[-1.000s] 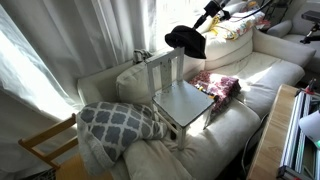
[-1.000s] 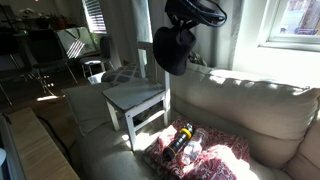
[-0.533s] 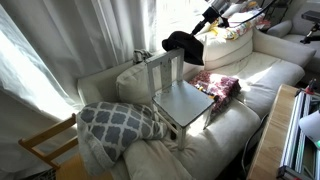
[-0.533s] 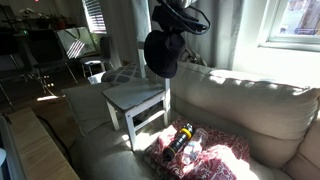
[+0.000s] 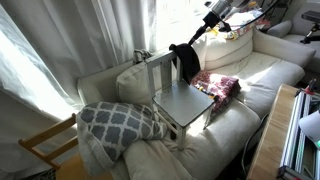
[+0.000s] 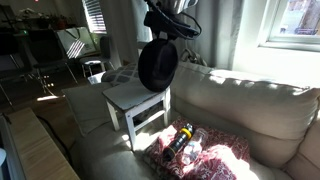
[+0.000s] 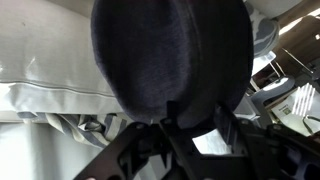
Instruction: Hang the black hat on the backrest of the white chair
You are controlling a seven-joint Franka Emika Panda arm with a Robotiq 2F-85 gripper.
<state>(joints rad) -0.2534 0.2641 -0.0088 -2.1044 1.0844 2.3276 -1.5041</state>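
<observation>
Robotiq gripper [image 5: 196,35], black, 2 fingers: yours, coming in from 1 o'clock in an exterior view. The fingers are opening at the top edge of the small soft black hat [image 5: 185,59]; the wrist view shows them by the fabric at 6 o'clock [image 7: 190,128].

Item 1: black hat, rounded and floppy, hanging straight down below your fingers. It fills the upper wrist view [image 7: 170,55]. In an exterior view [image 6: 158,66] it hangs over the backrest's top. Whether it touches the rail, you cannot tell.

Item 2: small white chair with flat square seat and slatted backrest [image 5: 182,101], upright on the sofa, hat at its 1 o'clock corner; seat bare [image 6: 134,97].

Item 3: cream upholstered sofa [image 5: 255,68].

Item 4: grey-and-white lattice-patterned cushion [image 5: 118,121], at 8 o'clock of the chair.

Item 5: pink floral cloth bundle [image 5: 218,85], at 3 o'clock, just beside the seat.

Item 6: wooden-framed chair [image 5: 44,147], at 8 o'clock, off the sofa.
</observation>
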